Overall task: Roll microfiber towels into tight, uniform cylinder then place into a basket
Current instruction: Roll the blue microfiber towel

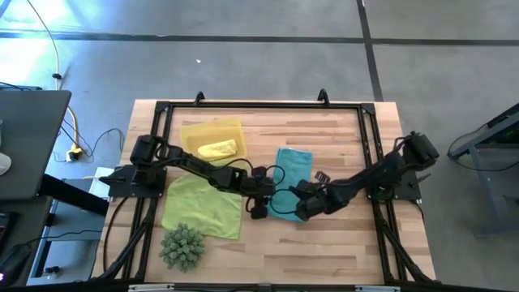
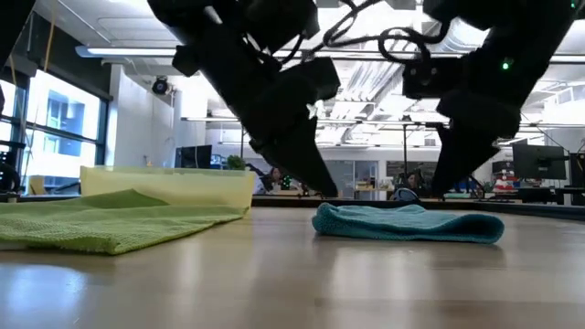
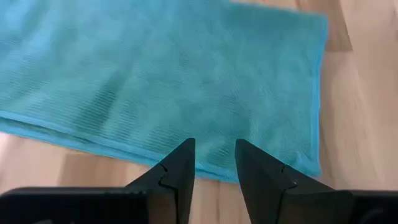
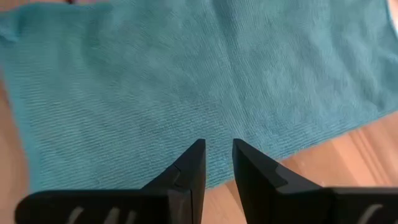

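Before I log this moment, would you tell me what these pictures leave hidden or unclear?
- High view: part of the teal towel is covered by the left gripper and right gripper.
- Low view: both arms run off the top edge; whether the fingertips touch the teal towel cannot be told.
- High view: the yellow towel in the basket is too small to judge how tightly it is rolled.
- Low view: the lime green towel hides the basket's base.

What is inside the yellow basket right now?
The basket holds one rolled yellow towel, lying toward its right side. Nothing else shows in it from above. In the low view its translucent wall and the lime green towel hide the contents.
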